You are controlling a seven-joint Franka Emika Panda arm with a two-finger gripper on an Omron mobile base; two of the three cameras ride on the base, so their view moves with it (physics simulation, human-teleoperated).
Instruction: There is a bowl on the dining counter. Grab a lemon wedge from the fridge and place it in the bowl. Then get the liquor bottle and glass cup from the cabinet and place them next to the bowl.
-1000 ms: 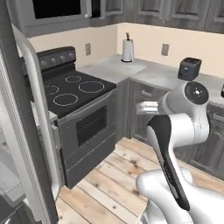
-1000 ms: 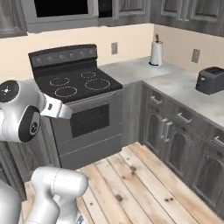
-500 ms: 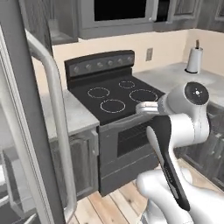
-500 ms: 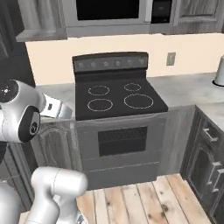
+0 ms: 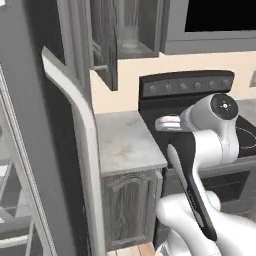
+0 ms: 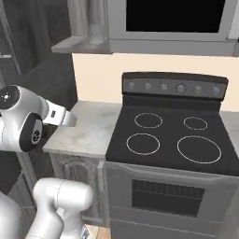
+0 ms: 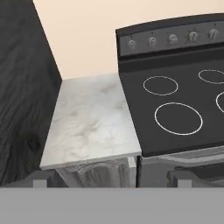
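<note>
Jaws wide above counter (image 7: 94,122) edge

Short worktop (image 7: 89,124) is sitting between the fridge (image 5: 45,150) on its left and the stove (image 6: 172,140) on its right, touching the stove. Base cabinet (image 5: 131,207) is sitting under the worktop. Wall cabinet (image 5: 107,35) is hanging above the worktop with its door standing open; something faint, maybe a glass cup (image 6: 95,21), is standing on its shelf. Microwave (image 6: 175,21) is hanging above the stove.
</note>
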